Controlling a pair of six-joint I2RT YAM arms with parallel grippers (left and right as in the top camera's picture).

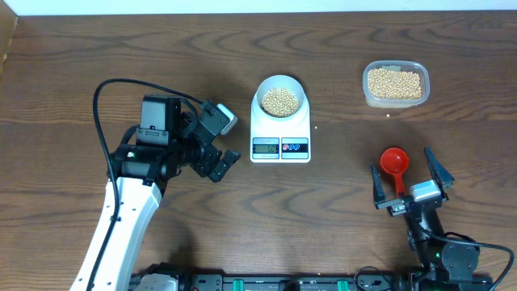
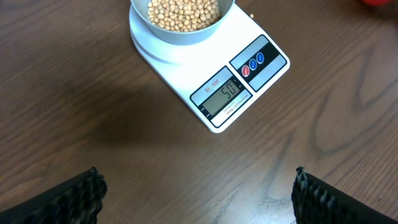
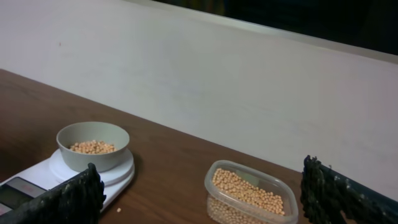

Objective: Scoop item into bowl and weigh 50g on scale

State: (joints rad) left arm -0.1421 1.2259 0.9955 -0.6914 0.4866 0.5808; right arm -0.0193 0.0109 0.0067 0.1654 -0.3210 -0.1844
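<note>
The pale grey bowl (image 1: 280, 99) sits on the white scale (image 1: 280, 139), holding a layer of tan beans (image 1: 280, 101). In the left wrist view the display (image 2: 225, 95) appears to read 50, so the weighing looks done. The red scoop (image 1: 395, 161) lies on the table below the raised right gripper (image 1: 402, 168), whose jaws stand wide apart and grasp nothing. The left gripper (image 2: 198, 180), just beside the scale, is likewise spread and empty. The clear tub (image 1: 367, 95) of spare beans stands well apart at the far right (one stray bean lies just in front of it). Little if anything looks left to do
</note>
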